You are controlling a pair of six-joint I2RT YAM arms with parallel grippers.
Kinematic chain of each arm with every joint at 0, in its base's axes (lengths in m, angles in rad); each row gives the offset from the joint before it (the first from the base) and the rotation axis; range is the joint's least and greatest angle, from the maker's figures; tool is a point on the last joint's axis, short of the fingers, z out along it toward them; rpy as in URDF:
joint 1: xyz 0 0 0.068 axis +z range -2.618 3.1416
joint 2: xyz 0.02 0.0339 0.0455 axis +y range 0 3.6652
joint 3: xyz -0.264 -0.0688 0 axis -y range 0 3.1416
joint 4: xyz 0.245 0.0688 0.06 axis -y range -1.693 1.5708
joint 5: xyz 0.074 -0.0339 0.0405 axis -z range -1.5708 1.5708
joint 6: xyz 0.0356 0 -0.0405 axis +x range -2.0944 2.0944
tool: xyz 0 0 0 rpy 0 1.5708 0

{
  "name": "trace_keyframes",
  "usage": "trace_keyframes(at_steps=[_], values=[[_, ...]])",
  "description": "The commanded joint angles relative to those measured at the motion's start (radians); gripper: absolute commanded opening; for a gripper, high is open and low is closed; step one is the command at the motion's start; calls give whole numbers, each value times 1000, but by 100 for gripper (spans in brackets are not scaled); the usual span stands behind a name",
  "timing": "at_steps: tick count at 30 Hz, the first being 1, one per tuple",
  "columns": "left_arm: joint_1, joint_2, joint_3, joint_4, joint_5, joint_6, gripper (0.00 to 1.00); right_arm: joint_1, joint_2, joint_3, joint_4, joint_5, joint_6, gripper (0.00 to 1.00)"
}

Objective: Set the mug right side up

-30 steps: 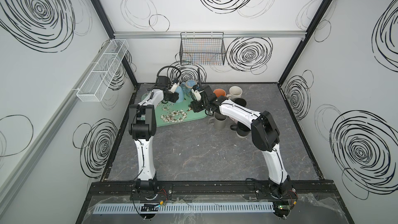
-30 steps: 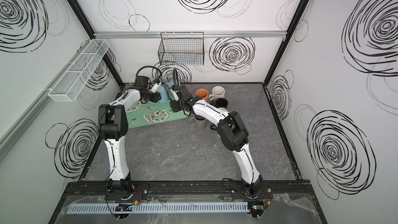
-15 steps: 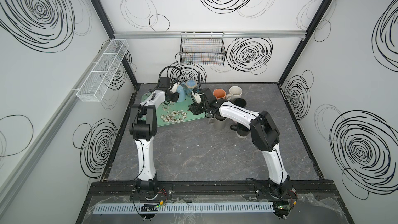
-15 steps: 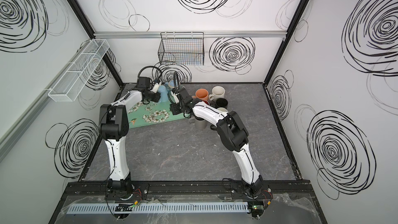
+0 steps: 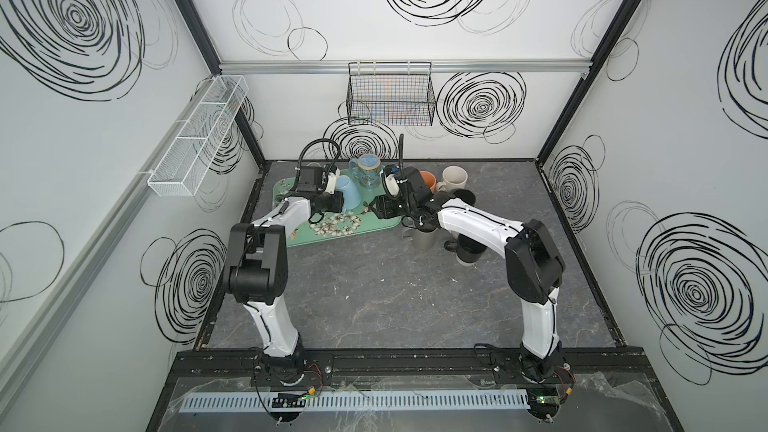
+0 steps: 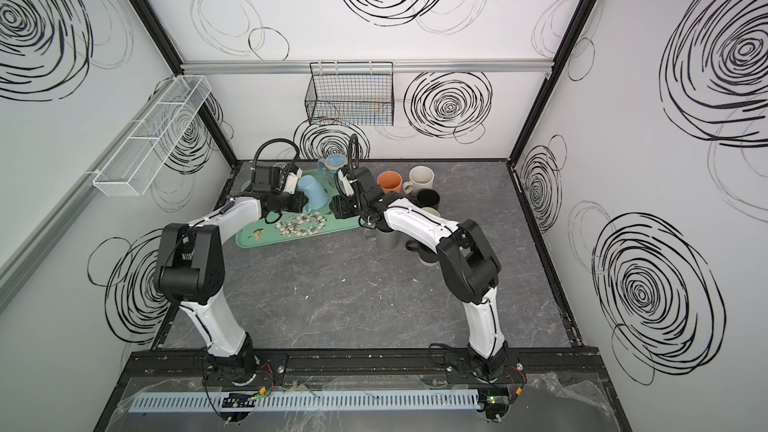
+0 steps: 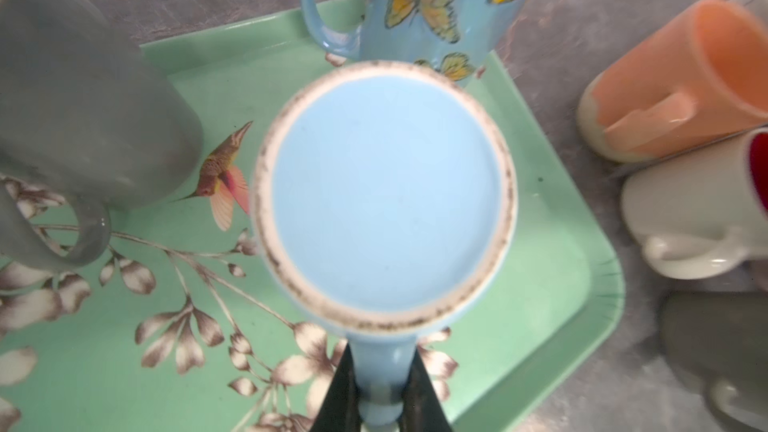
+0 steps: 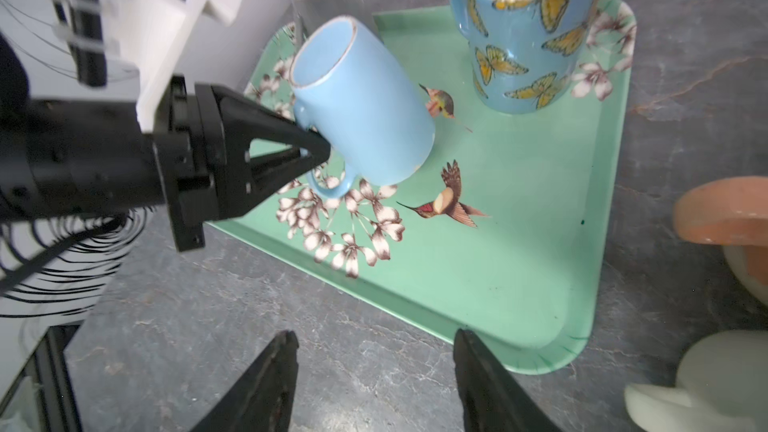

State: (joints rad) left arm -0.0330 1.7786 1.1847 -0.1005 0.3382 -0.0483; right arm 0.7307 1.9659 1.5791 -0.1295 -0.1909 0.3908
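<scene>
Light blue mug (image 8: 374,118) is clamped by its handle in the left gripper (image 8: 320,147) and tilted over the green floral tray (image 8: 498,284), base uppermost. Grasp judged done; flip and set-down left. Right gripper (image 8: 374,336) is held open, empty. Butterfly mug (image 8: 523,56) and grey mug (image 7: 83,97) are crowded close, limiting swing room.

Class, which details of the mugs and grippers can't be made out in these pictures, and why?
- light blue mug, its mouth: turned away from the right wrist camera; its own base fills the left wrist view.
- grey mug: blurred, cut off by the left wrist picture's edge.
- left gripper: fingertips too small in both top views.
- dark mug: partly under the right arm in a top view.
</scene>
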Motion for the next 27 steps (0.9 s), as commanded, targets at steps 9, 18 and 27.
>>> trace_keyframes(at_steps=[9,18,27], values=[[45,-328,-309,884,214,-635,0,-74,-120,-84,263,-213,216,63],[35,-471,-374,1260,194,-996,0,-93,-191,-226,672,-330,394,64],[-44,-529,-369,1363,170,-1093,0,-52,-200,-157,799,-407,425,69]])
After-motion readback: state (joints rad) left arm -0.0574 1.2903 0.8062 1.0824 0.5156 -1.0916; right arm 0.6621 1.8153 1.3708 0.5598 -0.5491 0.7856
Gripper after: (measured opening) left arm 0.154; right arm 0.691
